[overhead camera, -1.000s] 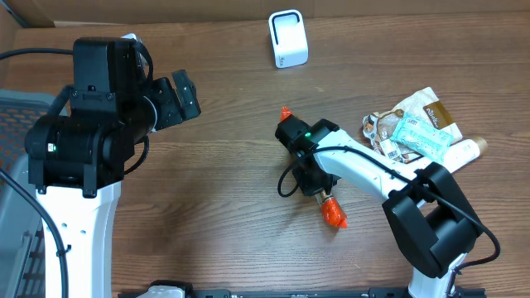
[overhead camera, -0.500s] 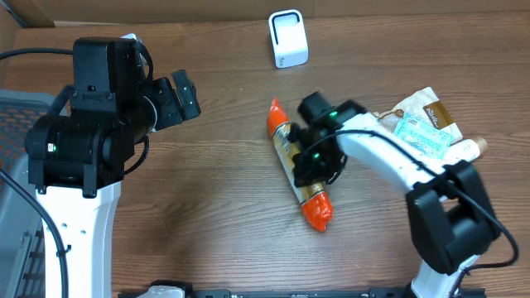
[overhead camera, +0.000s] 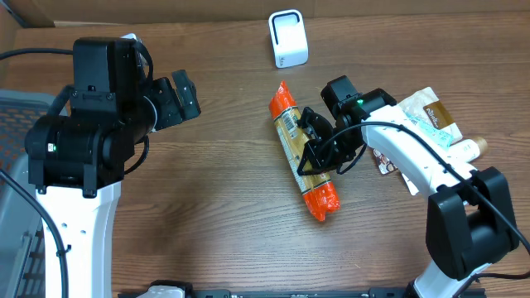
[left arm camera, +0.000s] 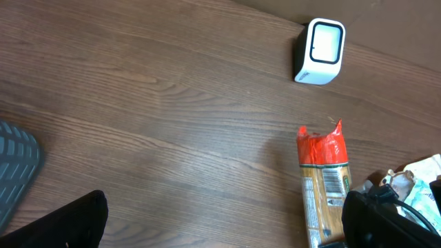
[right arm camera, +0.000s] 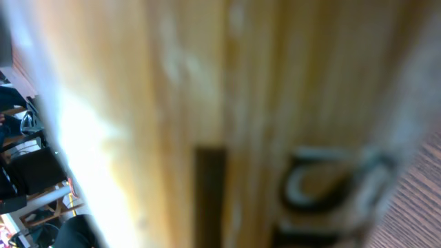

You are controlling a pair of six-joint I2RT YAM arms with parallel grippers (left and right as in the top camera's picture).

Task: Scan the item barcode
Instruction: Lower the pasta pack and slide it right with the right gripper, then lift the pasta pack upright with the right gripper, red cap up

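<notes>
The item is a long clear packet (overhead camera: pixel 291 132) with orange ends, angled from far left to near right in the middle of the table. A barcode label (overhead camera: pixel 289 122) faces up near its far end. My right gripper (overhead camera: pixel 319 157) is shut on the packet's right side near the middle. In the right wrist view the packet (right arm camera: pixel 227 124) fills the frame as a yellow blur. The white scanner (overhead camera: pixel 287 38) stands at the far edge. My left gripper (overhead camera: pixel 184 98) hangs open at the left. Its wrist view shows the packet (left arm camera: pixel 324 179) and the scanner (left arm camera: pixel 319 50).
A pile of snack packets (overhead camera: pixel 422 124) and a pale bottle (overhead camera: pixel 468 149) lie at the right. A grey basket (overhead camera: pixel 12 165) sits at the left edge, with its corner (left arm camera: pixel 14 151) in the left wrist view. Bare wood lies between the arms.
My right gripper has moved up and toward the far side with the packet. The packet has turned label up and now shows at full length. The left arm has not moved.
</notes>
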